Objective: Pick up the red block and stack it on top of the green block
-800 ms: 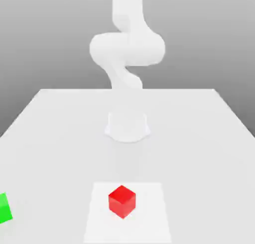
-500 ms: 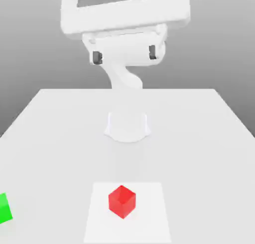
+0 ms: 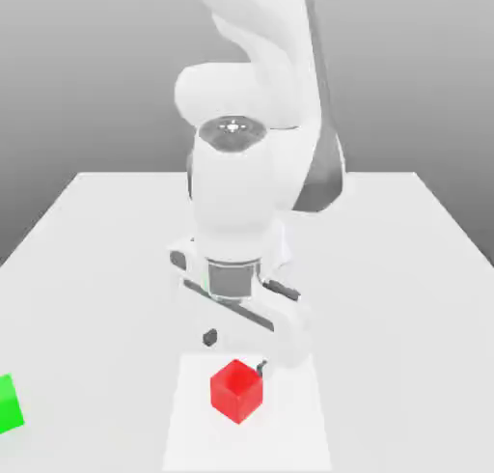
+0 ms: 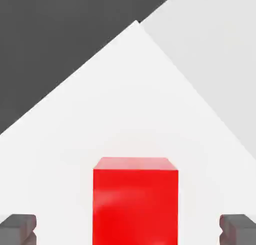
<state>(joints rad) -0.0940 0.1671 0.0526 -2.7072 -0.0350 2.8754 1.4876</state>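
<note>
We're looking at a pale grey, smooth flat tabletop (image 3: 386,297), its far edge running straight across, and on it we have a bright white four-sided flat panel (image 3: 299,442). Behind, we see a plain grey backdrop (image 3: 425,75), lighter up high, darkening towards the table.

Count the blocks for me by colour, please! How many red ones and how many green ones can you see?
Red: 1 block
Green: 1 block, cut off by the picture's edge
Total: 2 blocks
</note>
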